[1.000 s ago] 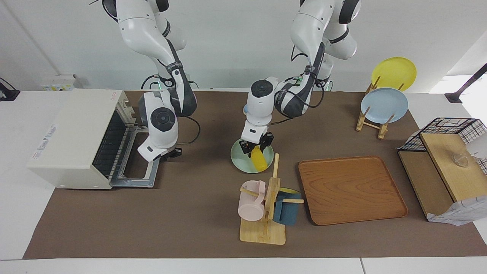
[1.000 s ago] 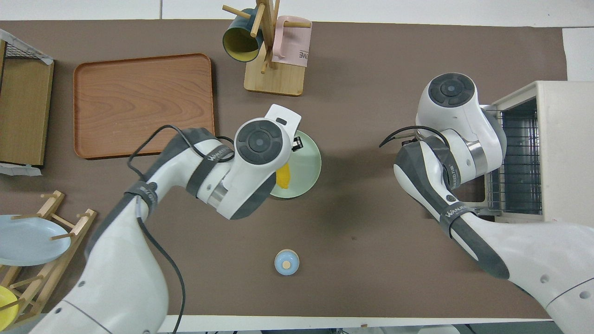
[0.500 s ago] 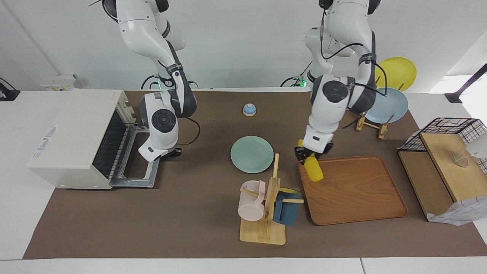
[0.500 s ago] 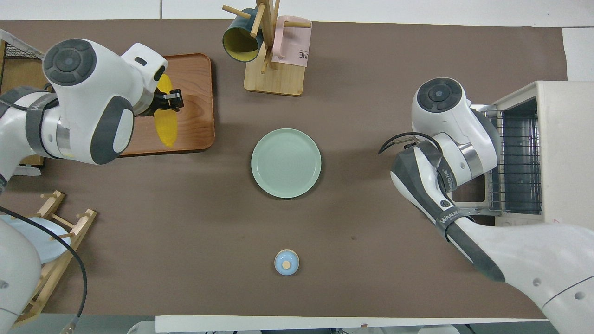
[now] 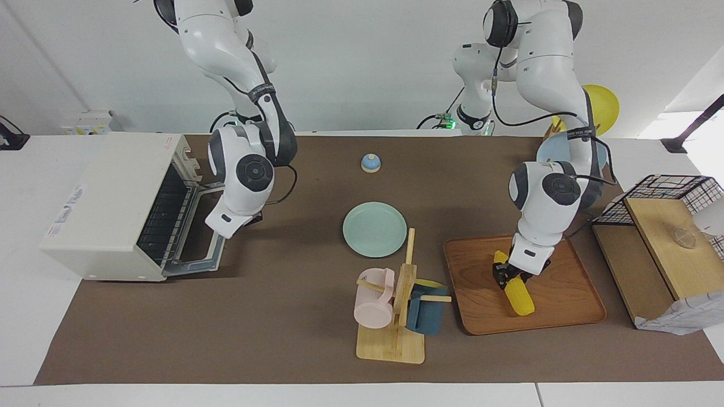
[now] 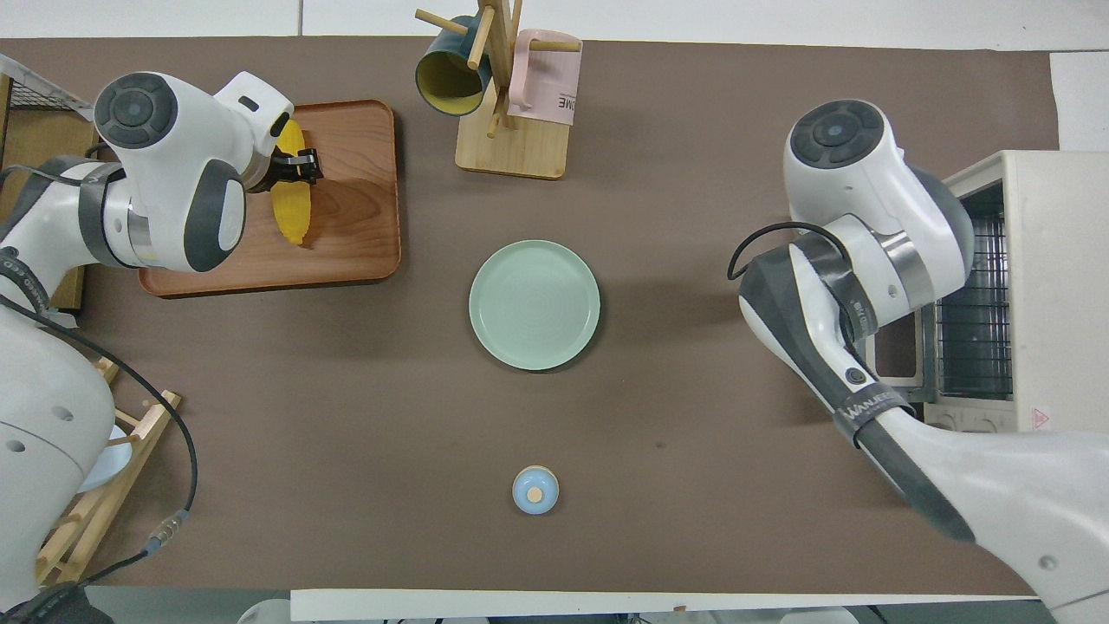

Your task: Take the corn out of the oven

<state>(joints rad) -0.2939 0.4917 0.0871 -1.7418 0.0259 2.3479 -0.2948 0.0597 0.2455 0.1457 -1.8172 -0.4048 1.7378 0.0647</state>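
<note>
Read across the facing view, the oven sits at nine o'clock on the desk. Its door hangs open toward the desk's middle and only a bare wire rack shows inside. The right gripper is pinched together with nothing in it. It hovers just beside the door's upper edge, probably placed there to swing the door up.

At the centre lies a bare green plate, with a small blue knob at its twelve o'clock. A mug rack holding a pink and a dark blue mug stands at its six o'clock. None of these lies between either arm and its work.

At four o'clock is the wooden tray, and the corn lies in it, slanting from eleven to five o'clock, well apart from the oven. The left gripper is down around the cob's middle. Whether it clamps the corn or has let go I cannot tell. The low pose suggests a set-down.

At three o'clock a wire basket stands near the tray, so the arm should lift straight up.
</note>
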